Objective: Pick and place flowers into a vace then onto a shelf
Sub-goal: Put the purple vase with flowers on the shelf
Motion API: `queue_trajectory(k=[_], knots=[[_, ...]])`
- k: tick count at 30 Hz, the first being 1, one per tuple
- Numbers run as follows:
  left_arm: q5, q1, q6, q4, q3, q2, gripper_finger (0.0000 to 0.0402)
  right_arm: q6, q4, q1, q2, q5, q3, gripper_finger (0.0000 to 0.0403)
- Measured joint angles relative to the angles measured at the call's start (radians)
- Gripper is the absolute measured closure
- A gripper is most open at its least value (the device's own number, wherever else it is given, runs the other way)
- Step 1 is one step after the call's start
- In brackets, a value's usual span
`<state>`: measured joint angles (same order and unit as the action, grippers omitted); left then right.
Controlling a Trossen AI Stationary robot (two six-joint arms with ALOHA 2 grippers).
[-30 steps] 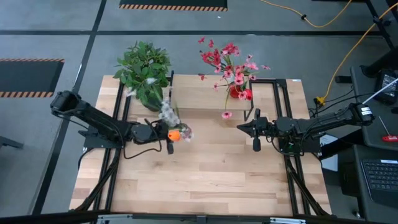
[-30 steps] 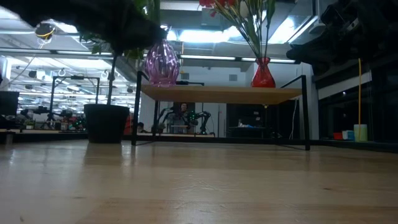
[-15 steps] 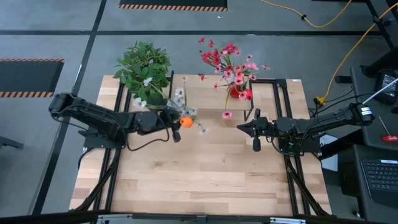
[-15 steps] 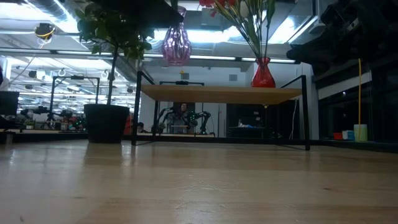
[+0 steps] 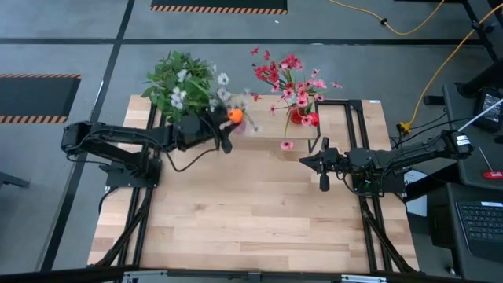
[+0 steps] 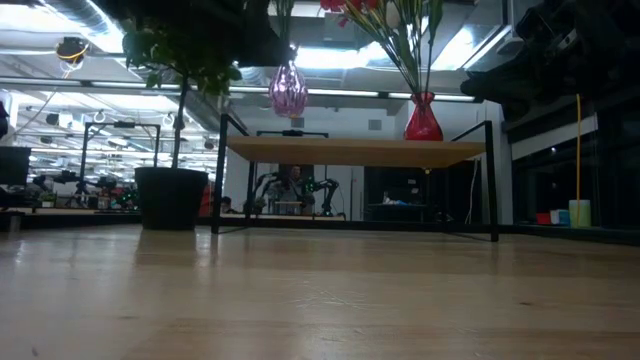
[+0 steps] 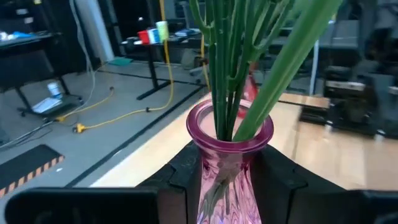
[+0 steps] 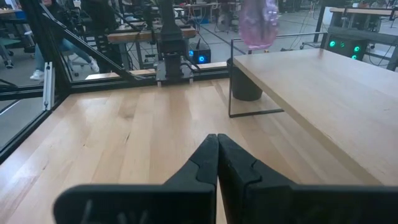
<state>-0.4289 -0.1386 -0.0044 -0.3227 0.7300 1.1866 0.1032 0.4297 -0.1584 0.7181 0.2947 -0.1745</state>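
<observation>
Flowers (image 5: 224, 102) standing in pink vase (image 6: 288, 90), hanging above shelf's (image 6: 350, 151) left end, beside potted plant (image 5: 179, 82). Left gripper (image 7: 230, 174) clamping vase neck. Right gripper (image 5: 322, 165) resting pinched closed, holding nothing, over table (image 5: 259, 212) near red vase (image 6: 423, 118).

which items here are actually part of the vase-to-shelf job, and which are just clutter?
In the job:
- pink vase, gripped by left claw, held above the shelf
- flowers standing in it
- shelf

Just there:
- red vase of pink blooms, already on the shelf
- potted green plant
- right claw, shut, idle over the table
</observation>
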Motion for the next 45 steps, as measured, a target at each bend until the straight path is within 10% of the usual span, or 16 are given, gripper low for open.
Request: queue_trajectory(k=[45], knots=[[-0.034,-0.138,-0.071,-0.009,0.13,0.239,0.0299,-0.031,0.021,0.007,0.0,0.0,0.0,0.0396]])
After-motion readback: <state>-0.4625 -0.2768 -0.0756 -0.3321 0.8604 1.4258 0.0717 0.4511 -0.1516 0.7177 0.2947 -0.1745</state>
